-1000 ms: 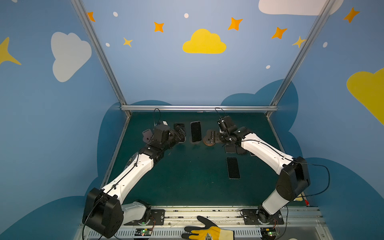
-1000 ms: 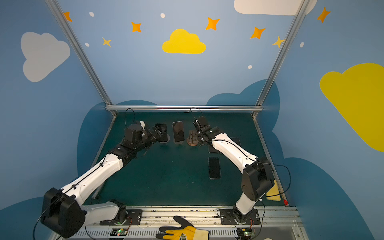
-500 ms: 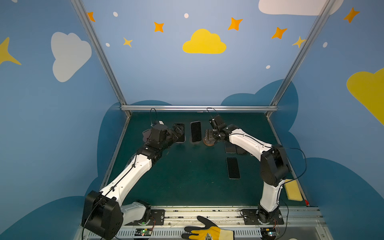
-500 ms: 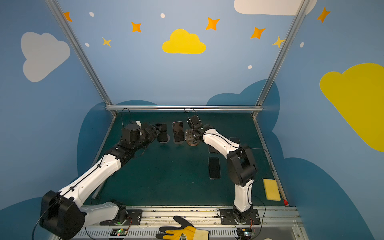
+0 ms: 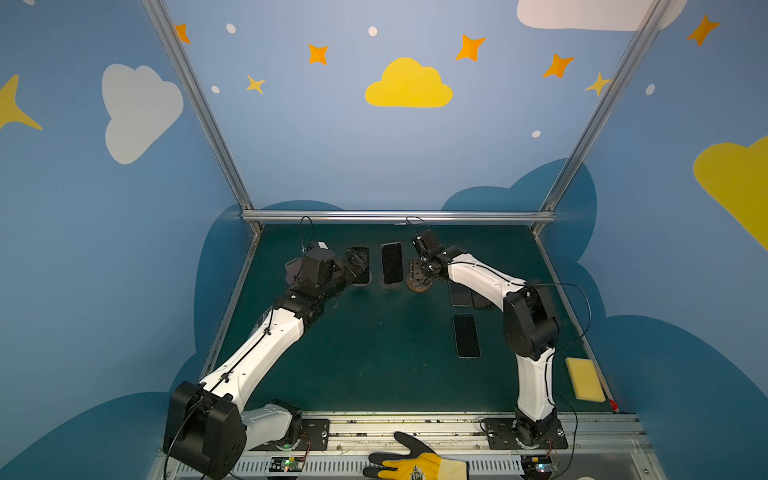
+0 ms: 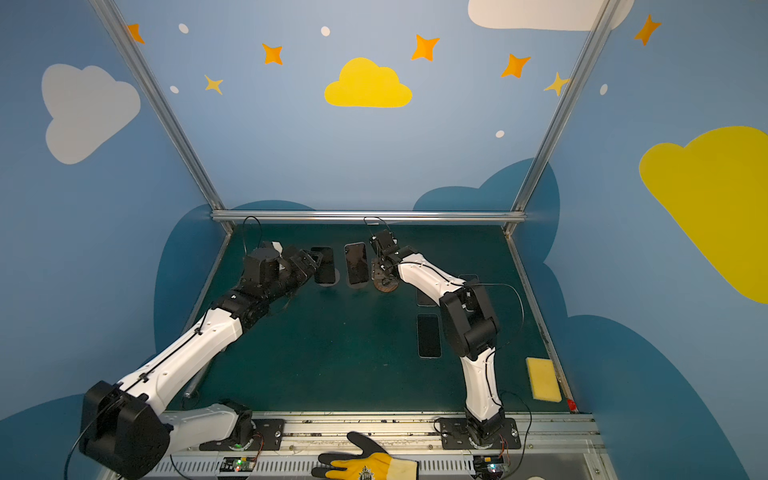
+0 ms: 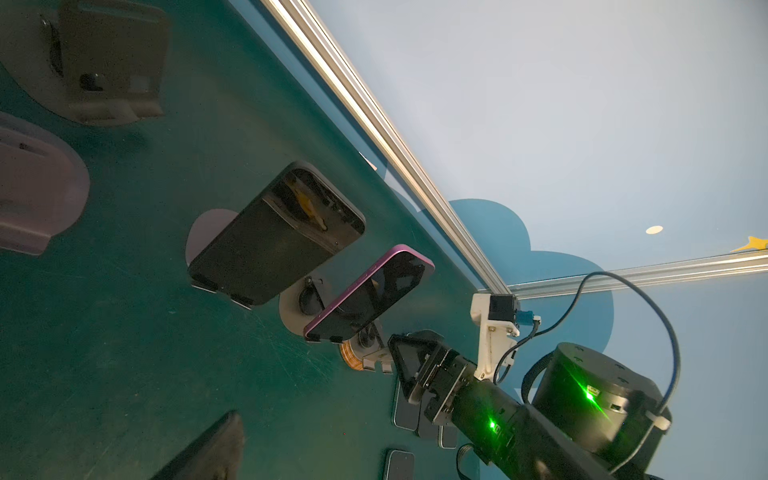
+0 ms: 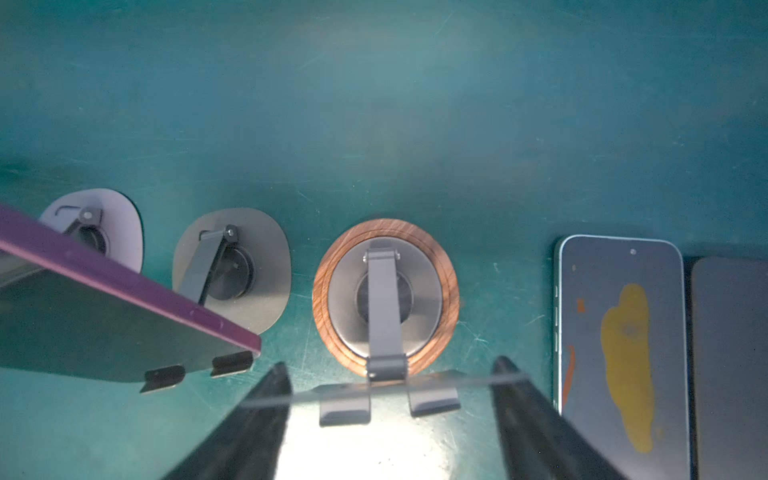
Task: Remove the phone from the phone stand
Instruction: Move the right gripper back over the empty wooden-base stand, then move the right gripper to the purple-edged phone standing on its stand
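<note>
Right wrist view: phone (image 8: 374, 440) lengthwise upright

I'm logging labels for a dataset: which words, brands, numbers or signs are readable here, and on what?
No text is readable.
Emblem on the yellow glove: too blurred to read.
White mark on the left arm: too small.
Phone on the grey stand: glare, no text.

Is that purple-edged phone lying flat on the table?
No, the purple-edged phone is propped up at a tilt on a stand, not lying flat.
</note>
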Available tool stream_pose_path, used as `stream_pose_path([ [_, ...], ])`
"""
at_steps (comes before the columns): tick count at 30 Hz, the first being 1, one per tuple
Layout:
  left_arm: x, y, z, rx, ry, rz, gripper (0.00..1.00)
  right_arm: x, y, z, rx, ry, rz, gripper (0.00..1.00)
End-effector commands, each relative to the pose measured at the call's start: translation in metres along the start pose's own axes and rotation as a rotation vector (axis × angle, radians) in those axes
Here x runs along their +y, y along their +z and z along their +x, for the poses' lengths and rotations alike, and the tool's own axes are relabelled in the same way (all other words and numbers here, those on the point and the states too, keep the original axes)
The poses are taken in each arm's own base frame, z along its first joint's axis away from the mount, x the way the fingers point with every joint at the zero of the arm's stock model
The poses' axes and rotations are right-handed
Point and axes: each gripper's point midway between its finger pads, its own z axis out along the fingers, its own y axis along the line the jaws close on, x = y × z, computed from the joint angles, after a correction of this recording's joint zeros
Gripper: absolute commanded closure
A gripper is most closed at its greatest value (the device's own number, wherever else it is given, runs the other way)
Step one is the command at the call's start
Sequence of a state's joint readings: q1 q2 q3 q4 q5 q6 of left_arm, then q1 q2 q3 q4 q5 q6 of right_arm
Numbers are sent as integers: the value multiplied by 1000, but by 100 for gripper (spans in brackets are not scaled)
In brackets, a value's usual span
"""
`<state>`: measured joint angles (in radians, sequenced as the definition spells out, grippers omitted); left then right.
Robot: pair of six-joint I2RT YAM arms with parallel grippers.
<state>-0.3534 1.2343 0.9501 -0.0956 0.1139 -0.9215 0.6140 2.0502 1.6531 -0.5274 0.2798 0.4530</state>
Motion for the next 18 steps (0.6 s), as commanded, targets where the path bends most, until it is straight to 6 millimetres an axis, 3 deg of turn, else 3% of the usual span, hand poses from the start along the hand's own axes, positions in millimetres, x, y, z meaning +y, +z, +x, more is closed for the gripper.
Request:
stream_pose_path([
  [1, -9, -2, -6, -8, 0, 24, 0, 1, 2, -11, -22, -5, 0, 31],
  [7, -8, -2, -7, -10, -2, 23, 0, 0, 2, -17, -37, -23, 1, 34],
  [11, -8, 0, -7, -2, -7, 29, 0, -6, 5, -32, -72, -73, 20, 34],
  [18, -9, -2, -11, -8, -12, 40, 0, -12, 29, -53, -82, -120, 25, 34],
])
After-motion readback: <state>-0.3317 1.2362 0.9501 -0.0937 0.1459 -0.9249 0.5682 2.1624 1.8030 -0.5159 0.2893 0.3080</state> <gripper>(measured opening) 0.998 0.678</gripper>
